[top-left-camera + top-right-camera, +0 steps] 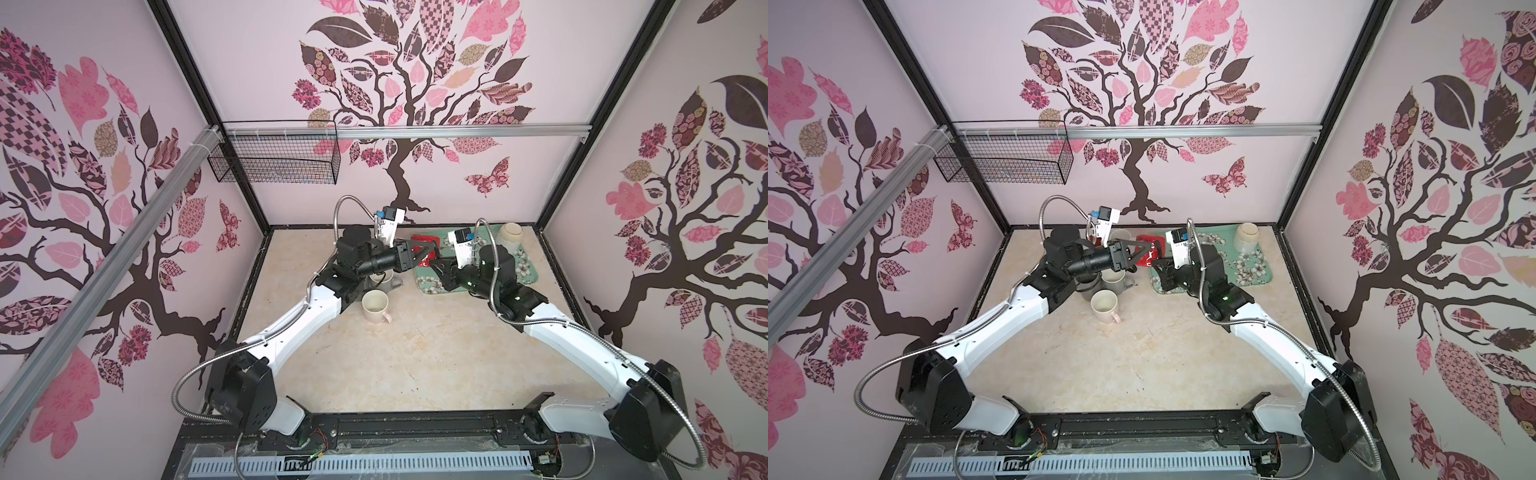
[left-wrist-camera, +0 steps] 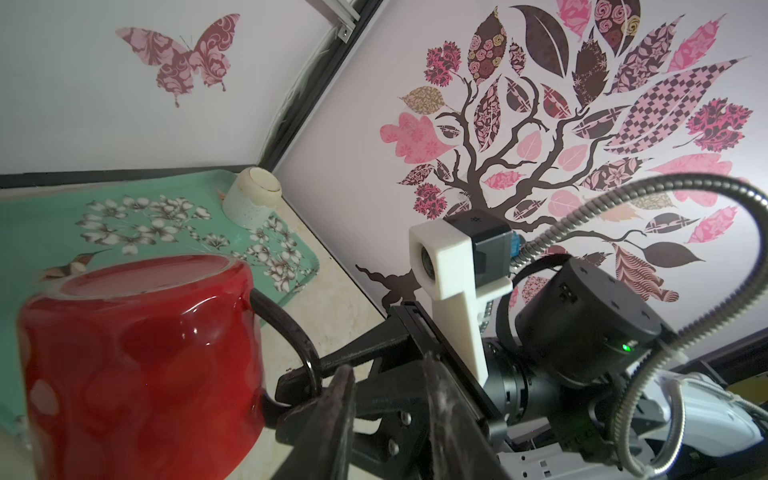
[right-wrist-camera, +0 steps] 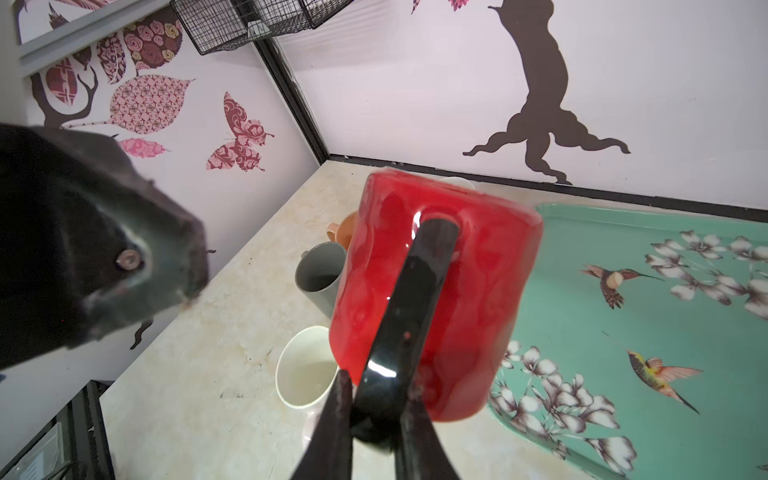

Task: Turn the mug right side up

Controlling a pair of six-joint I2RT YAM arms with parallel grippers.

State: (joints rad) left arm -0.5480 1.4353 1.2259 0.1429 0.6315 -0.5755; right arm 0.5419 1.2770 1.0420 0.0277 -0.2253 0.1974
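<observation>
The red mug [image 1: 424,240] [image 1: 1147,241] has a black handle [image 3: 415,299]. It hangs base-up and tilted above the near-left corner of the teal tray [image 1: 528,268]. My right gripper [image 3: 374,395] [image 1: 436,262] is shut on the handle, and in the left wrist view its fingers [image 2: 299,384] pinch the handle loop. My left gripper [image 2: 388,365] [image 1: 430,249] sits right beside the mug [image 2: 141,357] on the handle side. Its jaws stand apart with nothing between them.
Upright mugs cluster on the table under the left arm: cream [image 1: 375,305] [image 3: 305,374], grey [image 3: 320,274] [image 1: 1090,286], white [image 1: 1113,280] and orange [image 3: 343,228]. A speckled cup [image 1: 510,237] stands upside down at the tray's far end. A wire basket [image 1: 274,158] hangs on the back-left rail.
</observation>
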